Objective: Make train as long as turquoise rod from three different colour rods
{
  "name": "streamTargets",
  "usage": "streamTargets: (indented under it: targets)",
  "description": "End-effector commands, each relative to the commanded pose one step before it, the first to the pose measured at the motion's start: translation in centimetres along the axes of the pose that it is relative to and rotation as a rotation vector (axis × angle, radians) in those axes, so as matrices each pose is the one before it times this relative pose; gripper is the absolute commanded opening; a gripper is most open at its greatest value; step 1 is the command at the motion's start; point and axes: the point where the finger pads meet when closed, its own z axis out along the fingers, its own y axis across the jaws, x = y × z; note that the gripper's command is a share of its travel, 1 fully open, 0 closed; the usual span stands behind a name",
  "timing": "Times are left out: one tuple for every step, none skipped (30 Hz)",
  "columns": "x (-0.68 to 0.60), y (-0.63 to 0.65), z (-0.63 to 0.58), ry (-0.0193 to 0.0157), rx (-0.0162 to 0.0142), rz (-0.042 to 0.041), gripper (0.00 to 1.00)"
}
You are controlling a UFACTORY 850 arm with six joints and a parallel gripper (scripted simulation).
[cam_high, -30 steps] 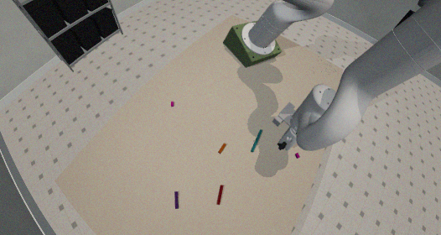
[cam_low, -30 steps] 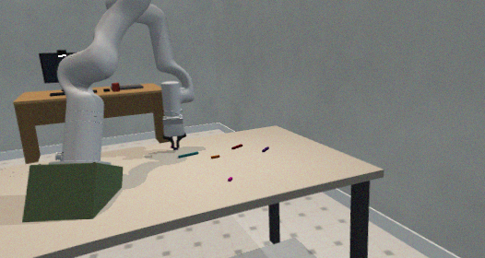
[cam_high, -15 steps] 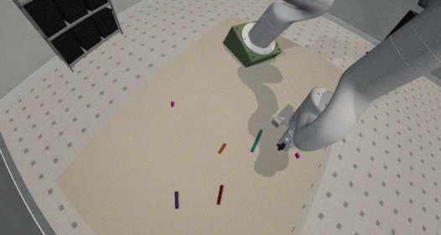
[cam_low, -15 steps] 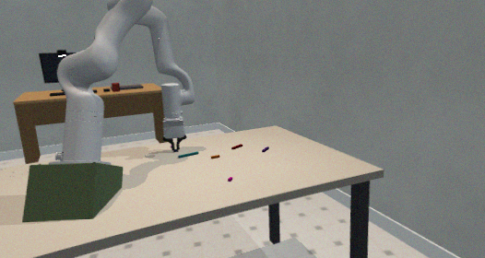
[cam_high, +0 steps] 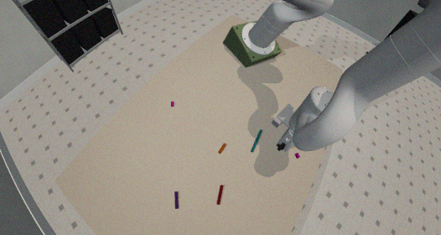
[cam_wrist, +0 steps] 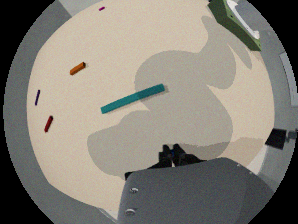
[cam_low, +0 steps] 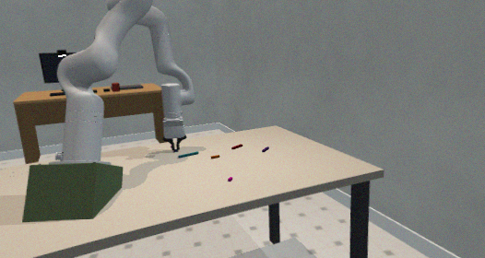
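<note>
The turquoise rod [cam_high: 256, 140] lies flat on the table right of the middle; it also shows in the wrist view [cam_wrist: 133, 99]. My gripper [cam_high: 282, 146] hangs just right of it, a little above the table, and also shows in the side view [cam_low: 175, 146]. It is shut on something small that the dark fingers hide; I cannot tell its colour. A magenta rod [cam_high: 297, 155] lies just beyond the gripper. The orange rod [cam_high: 222, 148] lies left of the turquoise one. The red rod [cam_high: 220, 195] and the purple rod [cam_high: 176, 200] lie near the front. A second magenta rod [cam_high: 172, 104] lies far left.
The arm's green base [cam_high: 251, 43] stands at the back of the table. The table's right edge runs close to the gripper. A dark shelf [cam_high: 67, 20] stands on the floor at the far left, and a wooden desk behind the arm.
</note>
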Motion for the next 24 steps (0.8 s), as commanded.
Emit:
streamTargets:
  targets:
    - [-0.05, -0.048, -0.036, -0.00091, 0.00094, -0.0001, 0.04]
    - [0.0, 0.0, 0.0, 0.0, 0.0, 0.0, 0.04]
    - [0.0, 0.0, 0.0, 0.0, 0.0, 0.0, 0.04]
    - [0.0, 0.0, 0.0, 0.0, 0.0, 0.0, 0.04]
    - [0.0, 0.0, 0.0, 0.0, 0.0, 0.0, 0.04]
    - [0.0, 0.0, 0.0, 0.0, 0.0, 0.0, 0.04]
    - [0.0, 0.0, 0.0, 0.0, 0.0, 0.0, 0.04]
    - [0.0, 0.0, 0.0, 0.0, 0.0, 0.0, 0.04]
    - [0.0, 0.0, 0.0, 0.0, 0.0, 0.0, 0.04]
    - [0.0, 0.0, 0.0, 0.0, 0.0, 0.0, 0.04]
    - [0.0, 0.0, 0.0, 0.0, 0.0, 0.0, 0.04]
    - [0.0, 0.0, 0.0, 0.0, 0.0, 0.0, 0.04]
    - [0.0, 0.0, 0.0, 0.0, 0.0, 0.0, 0.04]
    - [0.0, 0.0, 0.0, 0.0, 0.0, 0.0, 0.04]
    - [0.0, 0.0, 0.0, 0.0, 0.0, 0.0, 0.04]
    - [0.0, 0.0, 0.0, 0.0, 0.0, 0.0, 0.04]
    - [0.0, 0.0, 0.0, 0.0, 0.0, 0.0, 0.04]
    - [0.0, 0.0, 0.0, 0.0, 0.0, 0.0, 0.04]
    - [0.0, 0.0, 0.0, 0.0, 0.0, 0.0, 0.08]
    - [0.0, 0.0, 0.0, 0.0, 0.0, 0.0, 0.08]
    - [0.0, 0.0, 0.0, 0.0, 0.0, 0.0, 0.08]
    - [0.0, 0.0, 0.0, 0.0, 0.0, 0.0, 0.12]
    - [0.0, 0.0, 0.0, 0.0, 0.0, 0.0, 0.12]
    - [0.0, 0.0, 0.0, 0.0, 0.0, 0.0, 0.12]
